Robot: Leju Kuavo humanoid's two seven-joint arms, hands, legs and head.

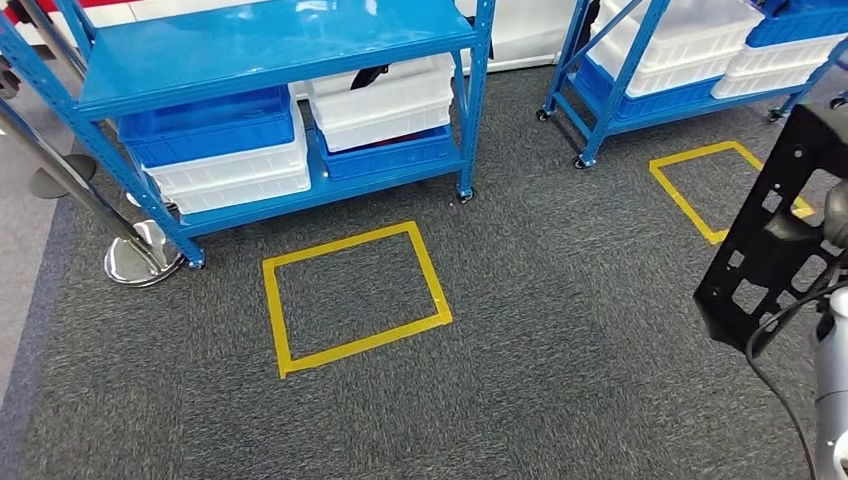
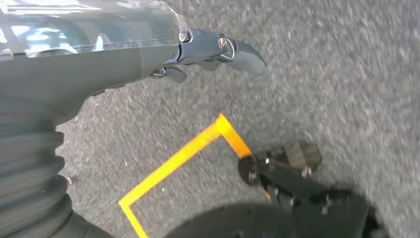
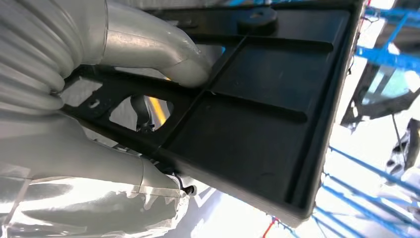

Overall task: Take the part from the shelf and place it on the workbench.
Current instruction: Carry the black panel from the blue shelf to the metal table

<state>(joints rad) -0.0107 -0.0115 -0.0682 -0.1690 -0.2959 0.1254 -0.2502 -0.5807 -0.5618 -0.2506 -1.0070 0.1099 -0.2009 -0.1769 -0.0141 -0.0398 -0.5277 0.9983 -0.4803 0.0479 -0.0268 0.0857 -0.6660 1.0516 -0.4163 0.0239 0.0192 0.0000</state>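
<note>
The part (image 1: 770,240) is a flat black plate with cut-out holes and raised ribs, held upright at the right edge of the head view. My right hand (image 1: 838,215) grips it from behind and is mostly hidden there. In the right wrist view the thumb (image 3: 163,54) presses on the ribbed face of the part (image 3: 267,114), with the other fingers beneath it. My left hand (image 2: 213,49) hangs over the carpet with nothing in it, its fingers loosely apart.
A blue shelf (image 1: 270,45) with white and blue bins stands at the back left. A second blue shelf (image 1: 640,110) stands at the back right. Yellow tape squares (image 1: 355,295) (image 1: 715,185) mark the grey carpet. A chrome post base (image 1: 140,255) sits at the left.
</note>
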